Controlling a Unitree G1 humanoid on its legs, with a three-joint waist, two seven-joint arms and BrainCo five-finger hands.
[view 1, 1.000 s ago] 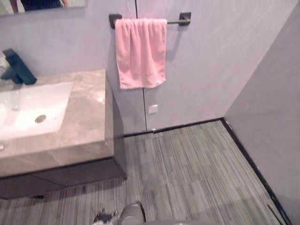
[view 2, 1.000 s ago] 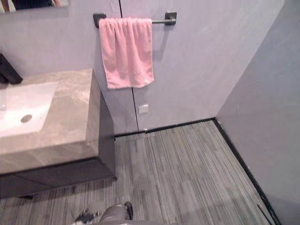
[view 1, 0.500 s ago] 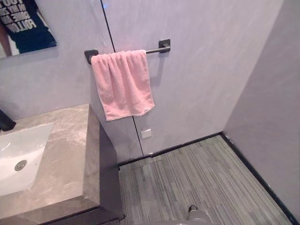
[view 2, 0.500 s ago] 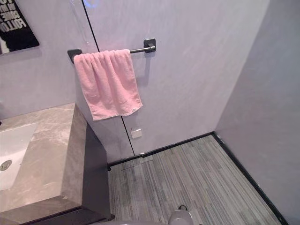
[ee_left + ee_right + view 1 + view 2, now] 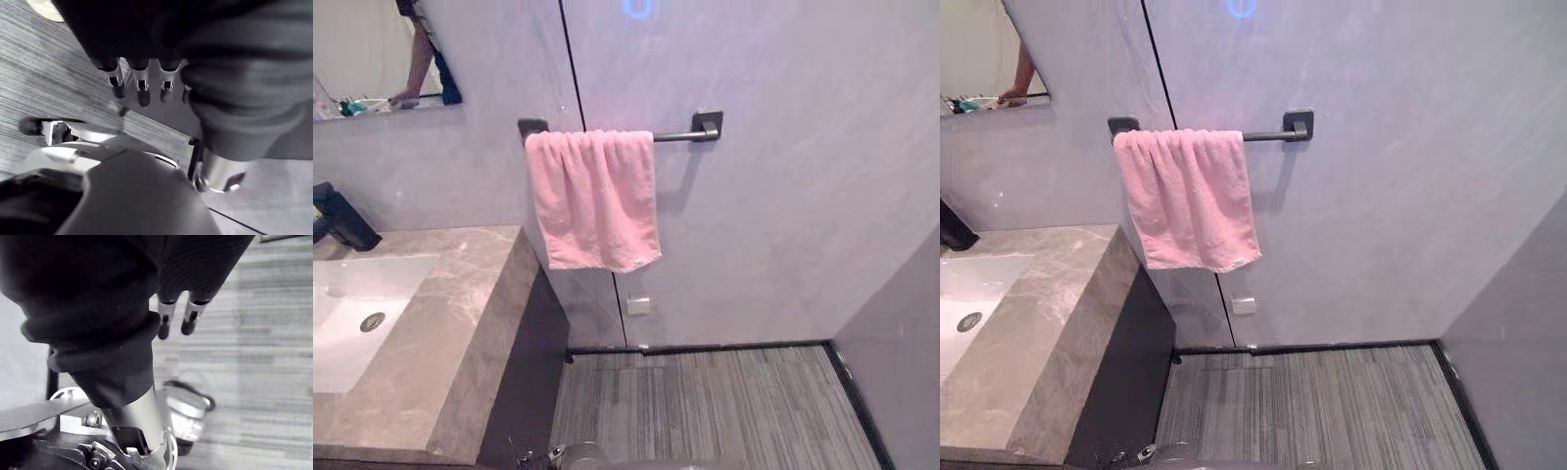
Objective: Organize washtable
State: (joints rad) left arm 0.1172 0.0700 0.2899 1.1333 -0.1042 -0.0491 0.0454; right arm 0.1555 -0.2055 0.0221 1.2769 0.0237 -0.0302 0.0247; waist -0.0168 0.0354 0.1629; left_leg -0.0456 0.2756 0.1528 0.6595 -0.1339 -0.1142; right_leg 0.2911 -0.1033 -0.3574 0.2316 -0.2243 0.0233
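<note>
- Pale grey wall panels run behind everything, with a dark vertical seam passing behind the towel.
- Grey striped floor fills the lower right, edged by a dark skirting strip.
- The grey-brown marble surface stands at the left against the wall, with a dark cabinet front below its edge.
- A white sink is sunk into the surface near the left edge.
- A pink towel hangs folded over the left part of its bar, with its lower edge well above the floor, just right of the surface.
- A mirror at the upper left reflects a person's arm.
- The left hand hangs over the floor, fingers straight and loose, grasping nothing.
- The right hand hangs likewise above the floor, fingers relaxed and empty.
- A dark bar is fixed to the wall on two square mounts.
- A black faucet stands behind the sink.
- A small white wall plate sits below the towel.
- A round drain lies in the sink.
</note>
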